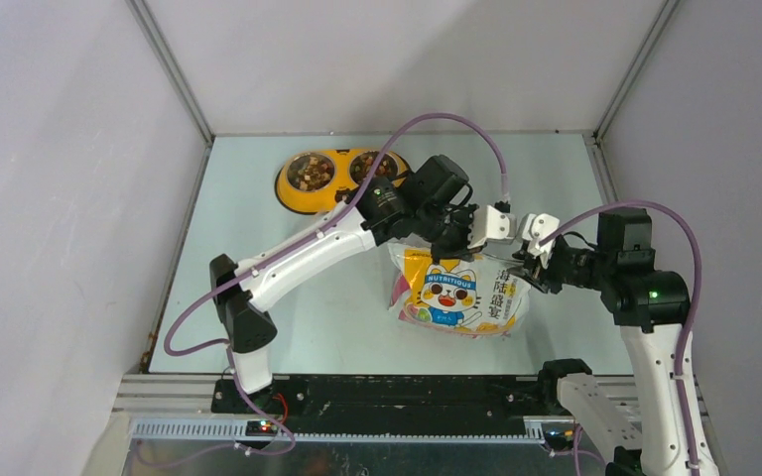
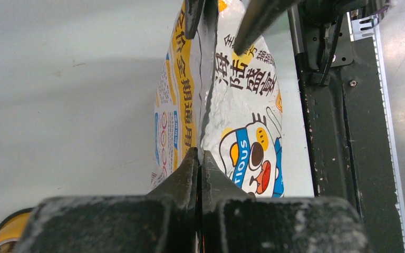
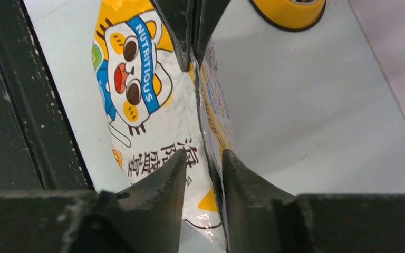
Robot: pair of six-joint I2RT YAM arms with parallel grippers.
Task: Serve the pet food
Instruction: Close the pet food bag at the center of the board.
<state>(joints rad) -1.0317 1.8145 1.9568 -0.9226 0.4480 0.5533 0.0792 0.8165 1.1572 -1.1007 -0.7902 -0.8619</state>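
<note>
A pale green table [image 1: 258,297] boxed in by plain grey walls [image 1: 377,59] fills our overhead view, with a black mounting rail [image 1: 407,392] along the bottom edge. At the centre of the frame the glossy cat-print bag [image 1: 456,293] sits between both arms, its sealed upper edge lifted off the surface.

The left gripper [image 2: 200,155] has its fingers pressed together on that edge. Its wrist view shows the crumpled foil seam running straight into the closed tips. The right gripper [image 3: 204,158] straddles the same seam further along, its fingers narrowly parted. We cannot say whether either of the right gripper's pads actually touches the foil.

The pet food [image 1: 310,173] shows as dark and brown kibble in both wells of the yellow feeder [image 1: 293,198], at upper centre of the frame and well apart from the bag. The left arm's white forearm [image 1: 308,248] slants between feeder and bag, its wrist overlapping the right-hand well. Purple cables [image 1: 437,119] loop over both arms.
</note>
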